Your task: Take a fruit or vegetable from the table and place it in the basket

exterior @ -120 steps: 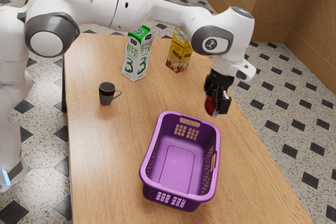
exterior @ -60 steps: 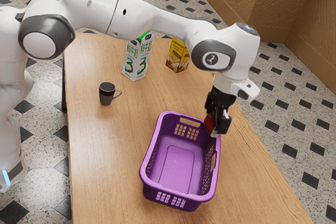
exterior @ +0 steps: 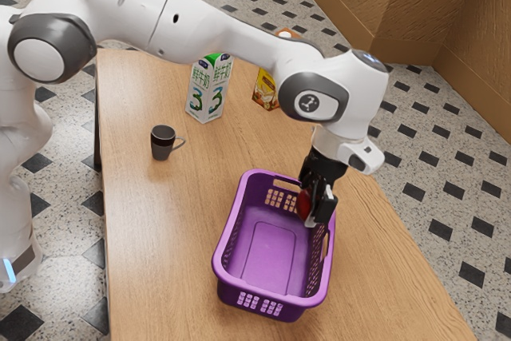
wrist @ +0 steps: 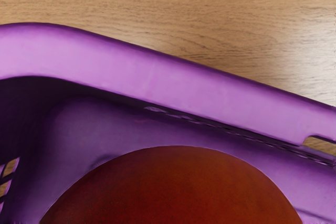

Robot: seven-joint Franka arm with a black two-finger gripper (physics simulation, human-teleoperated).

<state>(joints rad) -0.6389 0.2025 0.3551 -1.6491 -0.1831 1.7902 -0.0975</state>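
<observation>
My gripper (exterior: 310,212) is over the far right part of the purple basket (exterior: 227,257) in the exterior view, shut on a dark red round fruit (exterior: 303,204). The fruit's exact kind is unclear, and the fingers partly cover it. From the wrist view, the reddish fruit (wrist: 173,187) sits large at the lower edge, with the rim of the basket (wrist: 157,80) and its inner wall beyond it.
A dark mug (exterior: 162,143) stands toward the exterior view's left. Behind are a green and white milk carton (exterior: 207,92) and a yellow carton (exterior: 266,90), partly hidden by the arm. All stand on a wooden table (exterior: 168,221).
My hand has come down and toward the exterior view's left, from behind the basket's far right corner to over its inside, carrying the red fruit. The basket has stayed put.
</observation>
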